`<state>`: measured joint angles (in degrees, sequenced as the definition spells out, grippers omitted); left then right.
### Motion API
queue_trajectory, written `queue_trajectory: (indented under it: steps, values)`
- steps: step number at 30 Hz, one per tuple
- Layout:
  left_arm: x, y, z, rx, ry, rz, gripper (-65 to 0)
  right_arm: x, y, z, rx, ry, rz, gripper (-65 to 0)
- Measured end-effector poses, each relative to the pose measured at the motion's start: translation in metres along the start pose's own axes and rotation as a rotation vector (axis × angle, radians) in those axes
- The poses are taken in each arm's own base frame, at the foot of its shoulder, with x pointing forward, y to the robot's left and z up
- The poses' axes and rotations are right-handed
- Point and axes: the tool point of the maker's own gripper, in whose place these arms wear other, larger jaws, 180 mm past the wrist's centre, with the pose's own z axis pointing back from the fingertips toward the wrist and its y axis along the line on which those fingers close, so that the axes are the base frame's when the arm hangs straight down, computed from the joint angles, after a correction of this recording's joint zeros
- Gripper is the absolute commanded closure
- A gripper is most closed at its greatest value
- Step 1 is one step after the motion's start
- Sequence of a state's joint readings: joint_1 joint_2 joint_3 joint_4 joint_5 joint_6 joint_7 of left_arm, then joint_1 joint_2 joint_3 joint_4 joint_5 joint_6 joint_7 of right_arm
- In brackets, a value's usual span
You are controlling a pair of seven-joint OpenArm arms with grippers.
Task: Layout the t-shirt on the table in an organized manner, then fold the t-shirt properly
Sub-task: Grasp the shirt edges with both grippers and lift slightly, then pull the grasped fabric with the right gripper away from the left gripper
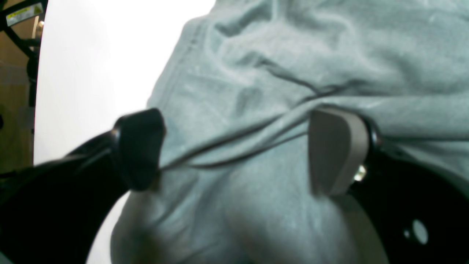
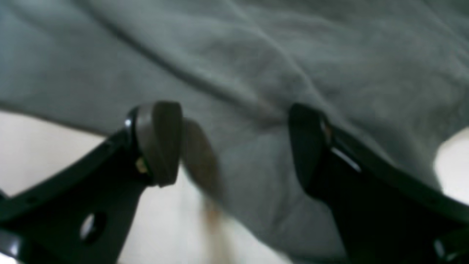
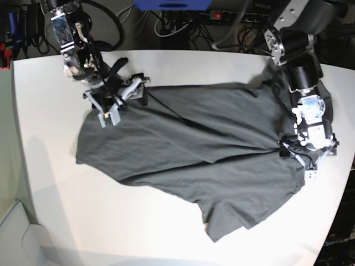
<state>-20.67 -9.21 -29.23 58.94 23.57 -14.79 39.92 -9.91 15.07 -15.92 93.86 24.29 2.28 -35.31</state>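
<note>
T-shirt (image 3: 194, 160) lies spread but rumpled and skewed on the white table (image 3: 50, 100), so the laying-out step looks to be in hand, with no fold begun. Both end effectors stand spread and hold nothing: the left end effector (image 1: 234, 150) straddles a raised ridge of cloth at one edge, and the right end effector (image 2: 234, 143) hovers over the opposite edge, though blur makes contact hard to judge. Next, each should pinch its soft, matte grey hem and draw outward to flatten the long diagonal creases.
</note>
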Motion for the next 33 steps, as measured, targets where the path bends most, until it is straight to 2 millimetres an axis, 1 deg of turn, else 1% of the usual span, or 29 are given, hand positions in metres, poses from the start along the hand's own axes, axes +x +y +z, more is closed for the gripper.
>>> queue_trajectory:
  steps: [3,5,6,8,9,11,13,14,16,17,18,19,21,22,23,25,26,28,31,33]
  values:
    - [0.005,0.008,0.016,0.039,-0.008,-0.021,-61.8,0.011,-0.008,-0.012,-0.012,-0.013,0.004,-45.9]
    - [0.012,0.010,0.031,0.058,-0.035,-0.012,-61.8,0.022,-0.014,-0.020,-0.022,-0.019,0.004,-45.9]
    - [0.018,0.011,0.041,0.068,-0.066,-0.002,-61.8,0.026,-0.017,-0.023,-0.026,-0.021,0.006,-45.9]
    - [0.030,0.005,0.058,0.042,-0.128,0.026,-61.8,0.034,-0.021,-0.026,-0.035,-0.019,0.011,-45.9]
    - [0.031,0.005,0.066,0.037,-0.138,0.030,-61.8,0.037,-0.022,-0.027,-0.036,-0.019,0.014,-46.0]
    - [0.022,-0.003,0.077,0.019,-0.117,-0.002,-61.8,0.044,-0.024,-0.029,-0.041,-0.020,0.018,-46.0]
    - [0.004,-0.012,0.081,-0.011,-0.082,-0.043,-61.8,0.056,-0.029,-0.031,-0.051,-0.030,0.023,-46.0]
    - [-0.008,-0.020,0.080,-0.029,-0.060,-0.060,-61.8,0.066,-0.031,-0.031,-0.055,-0.051,0.029,-45.9]
    - [-0.030,-0.031,0.077,-0.053,-0.025,-0.083,-61.8,0.088,-0.030,-0.021,-0.060,-0.111,0.061,-45.9]
    - [-0.036,-0.035,0.075,-0.064,-0.019,-0.088,-61.8,0.097,-0.028,-0.013,-0.052,-0.142,0.078,-45.9]
    - [-0.043,-0.037,0.072,-0.072,-0.012,-0.091,-61.8,0.103,-0.025,-0.004,-0.048,-0.170,0.099,-45.9]
    - [-0.050,-0.038,0.068,-0.075,0.006,-0.094,-61.8,0.104,-0.023,0.003,-0.050,-0.186,0.107,-45.9]
    - [-0.061,-0.042,0.061,-0.089,0.033,-0.089,-61.8,0.096,-0.018,0.014,-0.040,-0.190,0.104,-45.9]
    - [-0.059,-0.042,0.059,-0.094,0.013,-0.085,-61.8,0.090,-0.016,0.020,-0.032,-0.188,0.086,-45.9]
    - [-0.058,-0.042,0.056,-0.097,0.008,-0.086,-61.8,0.084,-0.020,0.027,-0.042,-0.188,0.072,-45.9]
    - [-0.056,-0.043,0.050,-0.108,-0.008,-0.076,-61.8,0.075,-0.038,0.038,-0.095,-0.202,0.005,-46.0]
    - [-0.056,-0.041,0.048,-0.108,-0.021,-0.071,-61.8,0.066,-0.048,0.041,-0.127,-0.198,-0.039,-46.0]
    - [-0.056,-0.038,0.044,-0.111,-0.027,-0.051,-61.8,0.047,-0.060,0.046,-0.165,-0.172,-0.099,-46.0]
    - [-0.055,-0.039,0.041,-0.117,-0.043,-0.041,-61.8,0.019,-0.065,0.050,-0.187,-0.122,-0.153,-46.1]
    - [-0.053,-0.038,0.040,-0.116,-0.044,-0.040,-61.8,0.012,-0.063,0.050,-0.187,-0.112,-0.167,-46.0]
